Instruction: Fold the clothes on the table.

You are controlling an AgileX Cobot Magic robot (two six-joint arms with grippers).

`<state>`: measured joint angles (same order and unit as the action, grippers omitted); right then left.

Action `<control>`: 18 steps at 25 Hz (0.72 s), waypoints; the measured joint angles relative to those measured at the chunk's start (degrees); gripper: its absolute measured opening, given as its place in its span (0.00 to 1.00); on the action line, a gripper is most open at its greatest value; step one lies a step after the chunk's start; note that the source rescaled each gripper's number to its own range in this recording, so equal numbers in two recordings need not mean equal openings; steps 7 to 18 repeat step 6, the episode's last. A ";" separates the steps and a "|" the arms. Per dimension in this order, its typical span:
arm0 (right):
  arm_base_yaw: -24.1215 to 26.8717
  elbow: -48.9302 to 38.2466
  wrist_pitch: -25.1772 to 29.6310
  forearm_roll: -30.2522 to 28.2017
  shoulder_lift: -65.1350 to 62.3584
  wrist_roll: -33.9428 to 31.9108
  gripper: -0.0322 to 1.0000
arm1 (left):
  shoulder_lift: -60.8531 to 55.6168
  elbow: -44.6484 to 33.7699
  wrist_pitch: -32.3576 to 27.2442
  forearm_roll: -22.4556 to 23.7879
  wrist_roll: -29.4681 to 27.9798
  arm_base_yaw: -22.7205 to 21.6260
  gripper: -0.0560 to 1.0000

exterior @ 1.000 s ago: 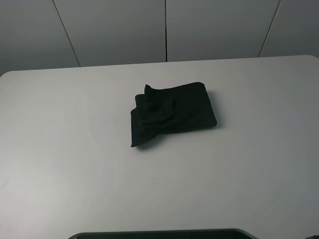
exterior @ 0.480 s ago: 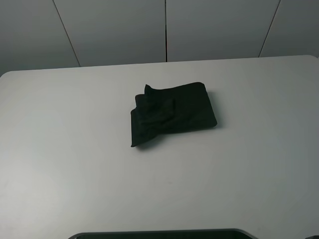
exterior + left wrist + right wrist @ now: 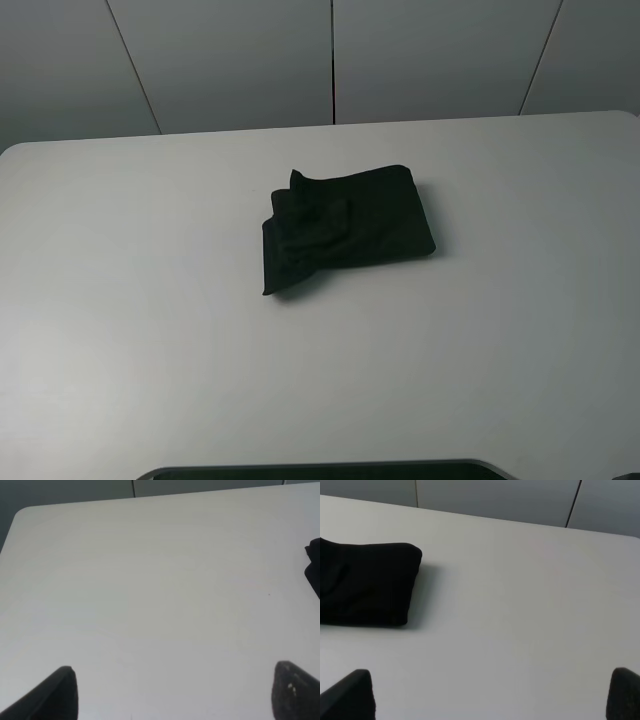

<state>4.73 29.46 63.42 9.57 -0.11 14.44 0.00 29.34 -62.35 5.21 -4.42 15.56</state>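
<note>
The black T-shirt (image 3: 345, 228) lies folded into a compact bundle near the middle of the white table (image 3: 140, 300); its print and label are hidden. Its left part is bunched and uneven. It shows in the right wrist view (image 3: 365, 582), and only an edge in the left wrist view (image 3: 315, 565). Neither arm shows in the exterior high view. My left gripper (image 3: 175, 692) is open, its fingertips (image 3: 55, 695) wide apart over bare table, well away from the shirt. My right gripper (image 3: 492, 695) is open, fingertips (image 3: 350, 695) wide apart, short of the shirt.
Grey wall panels (image 3: 330, 60) stand behind the table's far edge. A dark curved edge (image 3: 320, 470) shows at the bottom of the exterior high view. The table's rounded far left corner (image 3: 20, 512) shows in the left wrist view.
</note>
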 joint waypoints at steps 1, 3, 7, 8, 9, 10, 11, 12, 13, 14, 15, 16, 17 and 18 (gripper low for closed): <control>0.00 0.00 0.00 0.00 0.00 0.00 1.00 | 0.00 0.00 0.00 0.00 0.00 0.00 1.00; 0.00 0.00 0.00 0.00 0.00 0.00 1.00 | 0.00 0.00 0.00 0.00 0.00 0.00 1.00; 0.00 0.00 0.00 0.00 0.00 0.00 1.00 | 0.00 0.00 0.00 0.00 0.00 0.00 1.00; 0.00 0.00 0.00 0.00 0.00 0.00 1.00 | 0.00 0.00 0.00 0.00 0.00 0.00 1.00; 0.00 0.00 0.00 0.00 0.00 0.00 1.00 | 0.00 0.00 0.00 0.00 0.00 0.00 1.00; 0.00 0.00 0.00 0.00 0.00 0.00 1.00 | 0.00 0.00 0.00 0.00 0.00 0.00 1.00; 0.00 0.00 0.00 0.00 0.00 0.00 1.00 | 0.00 0.00 0.00 0.00 0.00 0.00 1.00; 0.00 0.00 0.00 0.00 0.00 0.00 1.00 | 0.00 0.00 0.00 0.00 0.00 0.00 1.00; 0.00 0.00 0.00 0.00 0.00 0.00 1.00 | 0.00 0.00 0.00 0.00 0.00 0.00 1.00; 0.00 0.00 0.00 0.00 0.00 0.00 1.00 | 0.00 0.00 0.00 0.00 0.00 0.00 1.00; 0.00 0.00 0.00 0.00 0.00 0.00 1.00 | 0.00 0.00 0.00 0.00 0.00 0.00 1.00; 0.00 0.00 0.00 0.00 0.00 0.00 1.00 | 0.00 0.00 0.00 0.00 0.00 0.00 1.00; 0.00 0.00 0.00 0.00 0.00 0.00 1.00 | 0.00 0.00 0.00 0.00 0.00 0.00 1.00; 0.00 0.00 0.00 0.00 0.00 0.00 1.00 | 0.00 0.00 0.00 0.00 0.00 0.00 1.00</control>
